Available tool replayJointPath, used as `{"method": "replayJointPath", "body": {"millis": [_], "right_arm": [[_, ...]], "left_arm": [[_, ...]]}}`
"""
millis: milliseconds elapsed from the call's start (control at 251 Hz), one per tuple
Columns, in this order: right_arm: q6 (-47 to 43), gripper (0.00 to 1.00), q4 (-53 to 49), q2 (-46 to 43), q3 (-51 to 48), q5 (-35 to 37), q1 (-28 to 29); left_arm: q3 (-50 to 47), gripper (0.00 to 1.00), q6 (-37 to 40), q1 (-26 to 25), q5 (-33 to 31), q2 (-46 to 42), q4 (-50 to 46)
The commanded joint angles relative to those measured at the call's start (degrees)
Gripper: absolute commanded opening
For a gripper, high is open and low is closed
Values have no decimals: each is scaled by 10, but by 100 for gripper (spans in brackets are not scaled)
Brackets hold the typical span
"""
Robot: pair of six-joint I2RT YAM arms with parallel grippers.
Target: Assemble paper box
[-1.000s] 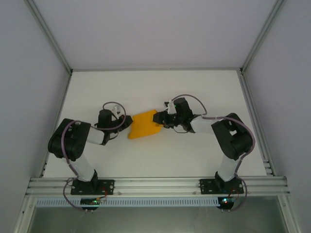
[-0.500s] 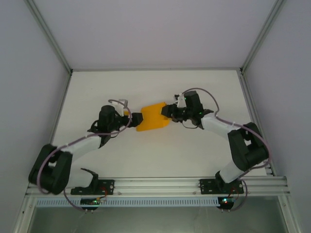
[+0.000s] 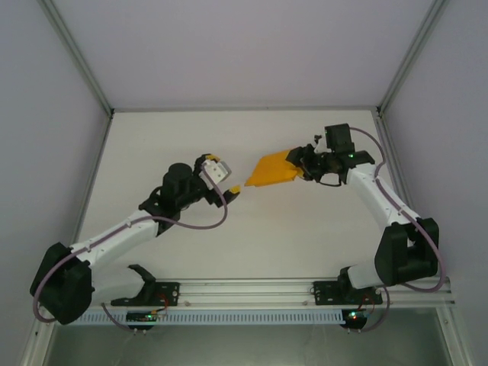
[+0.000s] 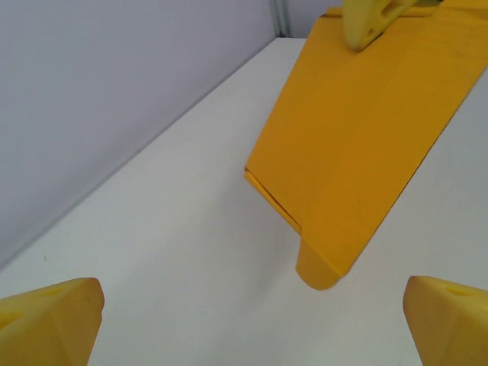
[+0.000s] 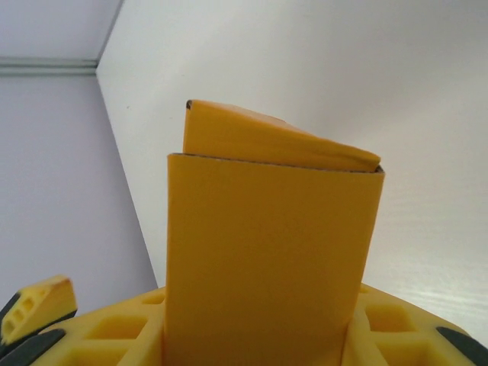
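Surveying the top external view: white tabletop (image 3: 191, 137) inside a pale-walled enclosure, metal rail (image 3: 244, 290) along the near edge with both arm bases on it. Left hand (image 3: 223, 178) reaches toward the middle, both yellow fingertips (image 3: 235, 190) showing, one on either side of the wrist's white block; it is apart from the card and holds nothing. Paper box (image 3: 271, 170), orange-yellow, lies right of centre as a flattened wedge, its right end hidden inside the right hand (image 3: 301, 162), which is clamped on it. Whether its left tip touches the tabletop cannot be told from above. Left wrist view: left hand (image 4: 252, 335) spread wide, only the two yellow fingertips (image 4: 53, 320) visible at the lower corners, both cut off by the frame. Paper box (image 4: 358, 137) slants down from the upper right over the tabletop (image 4: 152, 229), a layered edge and a small rounded flap at its low end; a yellow finger of the right hand (image 4: 370, 19) pinches the far top edge, mostly out of frame. Right wrist view: paper box (image 5: 267, 252) stands between the yellow pads (image 5: 396, 328) of the right hand (image 5: 259, 339), its lower end cut off. Far end shows two card layers parted in a thin slit; interior not discernible. Small yellow-and-black piece (image 5: 38, 309) at lower left, cropped, unidentified.
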Motion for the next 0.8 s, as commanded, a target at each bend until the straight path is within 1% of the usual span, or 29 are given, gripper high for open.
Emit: {"method": "replayJointPath", "body": {"millis": [0, 52, 88, 188, 243, 323, 387, 491, 579, 734, 798], "right_arm": [[32, 41, -77, 2, 31, -46, -14], [32, 41, -85, 3, 31, -55, -16], [31, 41, -94, 3, 52, -52, -16], [36, 41, -110, -2, 62, -37, -16], [46, 41, -109, -4, 62, -36, -16], [59, 41, -104, -5, 58, -36, -16], [64, 41, -99, -5, 56, -42, -15], [81, 42, -91, -7, 55, -56, -11], [99, 43, -79, -11, 52, -58, -11], [131, 43, -68, -12, 53, -67, -6], [132, 44, -71, -14, 55, -69, -3]], "left_arm": [[22, 100, 92, -26, 4, 21, -2], [26, 100, 109, -41, 4, 33, 0], [34, 100, 120, -50, 0, 45, -9], [56, 100, 136, -69, -36, 80, -14], [62, 100, 137, -71, -43, 92, 1], [61, 100, 141, -75, -29, 99, 21], [64, 100, 150, -80, -30, 108, 33], [75, 100, 155, -90, -70, 129, 40], [80, 100, 161, -98, -67, 142, 35], [93, 100, 182, -107, -82, 162, 40], [100, 98, 187, -107, -89, 169, 43]]}}
